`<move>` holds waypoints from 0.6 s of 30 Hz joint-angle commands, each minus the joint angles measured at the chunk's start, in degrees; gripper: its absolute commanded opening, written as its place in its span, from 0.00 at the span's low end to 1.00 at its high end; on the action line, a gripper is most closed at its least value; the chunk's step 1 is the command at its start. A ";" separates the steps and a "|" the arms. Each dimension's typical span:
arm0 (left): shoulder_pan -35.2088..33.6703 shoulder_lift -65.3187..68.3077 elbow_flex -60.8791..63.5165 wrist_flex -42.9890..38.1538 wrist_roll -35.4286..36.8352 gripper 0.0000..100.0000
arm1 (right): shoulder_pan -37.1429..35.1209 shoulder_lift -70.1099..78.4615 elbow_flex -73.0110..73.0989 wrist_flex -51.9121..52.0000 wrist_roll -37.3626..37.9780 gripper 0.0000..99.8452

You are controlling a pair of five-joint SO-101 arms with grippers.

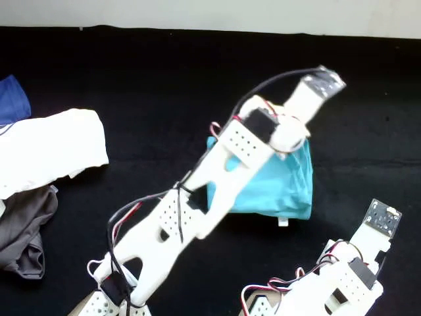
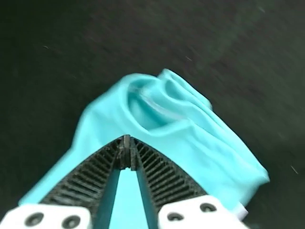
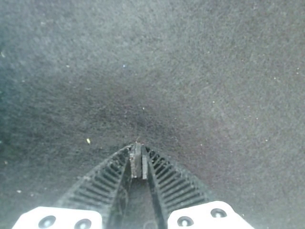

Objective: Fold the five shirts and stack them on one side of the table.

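Positions are given on a clock face laid over the high view, with 12 at the far table edge.

1. Near 10 o'clock, at the table [image 1: 164,72] edge, lies a blue shirt [image 1: 12,99], cut off by the view.
2. At 9 o'clock is a white shirt [image 1: 49,151], spread in a loose heap. Its near edge overlaps a crumpled grey shirt [image 1: 26,230] at 8 o'clock.
3. My left arm [image 1: 197,197] rises from 7 o'clock and slants toward 1 o'clock, crossing over the teal shirt [image 1: 286,187].
4. The teal shirt sits just off centre toward 4 o'clock, well apart from the 3 shirts on the 9 o'clock side. It lies in a compact bundle, with a small white tag [image 1: 283,222] at its near edge.
5. My left gripper [image 2: 126,153] has its 2 tips pressed together, directly over rumpled teal fabric. I cannot tell whether any cloth is pinched between them.
6. My right arm [image 1: 342,283] stands at 5 o'clock, apart from the teal shirt.
7. My right gripper [image 3: 138,163] is fully closed, tip against tip, with nothing held. It is over bare black table cover.
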 commanded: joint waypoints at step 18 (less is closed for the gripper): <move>3.30 3.38 -1.45 -23.30 0.09 0.02 | -1.10 -0.04 1.89 -1.19 0.09 0.01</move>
